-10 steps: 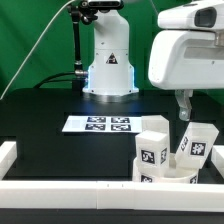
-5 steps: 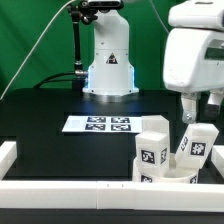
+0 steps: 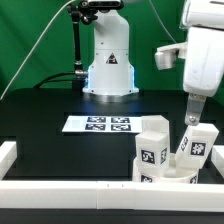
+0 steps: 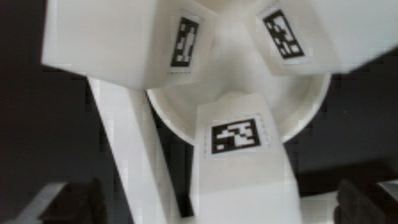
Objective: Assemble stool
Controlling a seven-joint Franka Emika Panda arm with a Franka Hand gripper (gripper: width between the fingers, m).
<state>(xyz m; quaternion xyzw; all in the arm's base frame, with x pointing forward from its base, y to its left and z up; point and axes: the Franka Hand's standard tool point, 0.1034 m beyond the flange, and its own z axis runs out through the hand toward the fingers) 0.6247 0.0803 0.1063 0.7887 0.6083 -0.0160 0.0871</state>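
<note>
The stool stands upside down at the exterior view's lower right. Its round white seat [image 3: 165, 178] lies flat, with blocky tagged legs [image 3: 152, 148] [image 3: 196, 145] standing up from it. My gripper [image 3: 195, 112] hangs just above the right-hand leg, open and holding nothing. In the wrist view the seat [image 4: 178, 115] shows from above with three tagged legs on it, one leg [image 4: 235, 150] lying between my dark fingertips [image 4: 36, 205]. The gripper [image 4: 205, 208] touches no part.
The marker board [image 3: 98, 124] lies flat mid-table, before the robot base [image 3: 108, 60]. White border rails [image 3: 70, 190] run along the front and at the left [image 3: 8, 152]. The stool stands close to the front rail. A long white strip [image 4: 134, 150] runs beside the seat.
My gripper has turned, ending above the right-hand leg. It has stayed open. The stool has not moved.
</note>
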